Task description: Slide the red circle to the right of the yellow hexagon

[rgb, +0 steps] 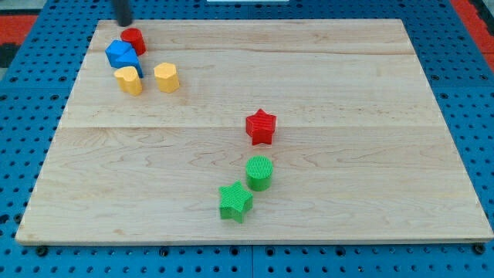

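Note:
The red circle (pixel 133 38) sits near the board's top left corner. My tip (pixel 123 22) is just above and left of it, close to or touching it. The yellow hexagon (pixel 167 77) lies below and right of the red circle. A blue block (pixel 121 54) sits right below the red circle, touching it. A yellow heart-like block (pixel 129 80) lies below the blue block, left of the hexagon.
A red star (pixel 261 127) lies near the board's middle. A green circle (pixel 259 172) and a green star (pixel 235 201) sit below it. The wooden board (pixel 347 85) rests on a blue pegboard surface (pixel 471 93).

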You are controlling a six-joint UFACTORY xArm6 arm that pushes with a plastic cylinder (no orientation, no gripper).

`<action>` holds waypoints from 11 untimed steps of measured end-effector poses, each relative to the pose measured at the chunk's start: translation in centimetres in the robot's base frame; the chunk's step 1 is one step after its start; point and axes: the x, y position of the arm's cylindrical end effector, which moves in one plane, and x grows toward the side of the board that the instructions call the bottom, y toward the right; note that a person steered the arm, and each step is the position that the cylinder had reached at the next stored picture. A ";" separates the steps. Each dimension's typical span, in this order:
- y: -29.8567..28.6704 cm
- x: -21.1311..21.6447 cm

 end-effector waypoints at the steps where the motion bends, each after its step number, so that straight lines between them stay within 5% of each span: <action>1: 4.9 1.4; 2: 16.7 5.1; 3: 17.0 1.1; 4: 8.3 -0.4; 8: 3.4 4.2; 11: 15.0 10.2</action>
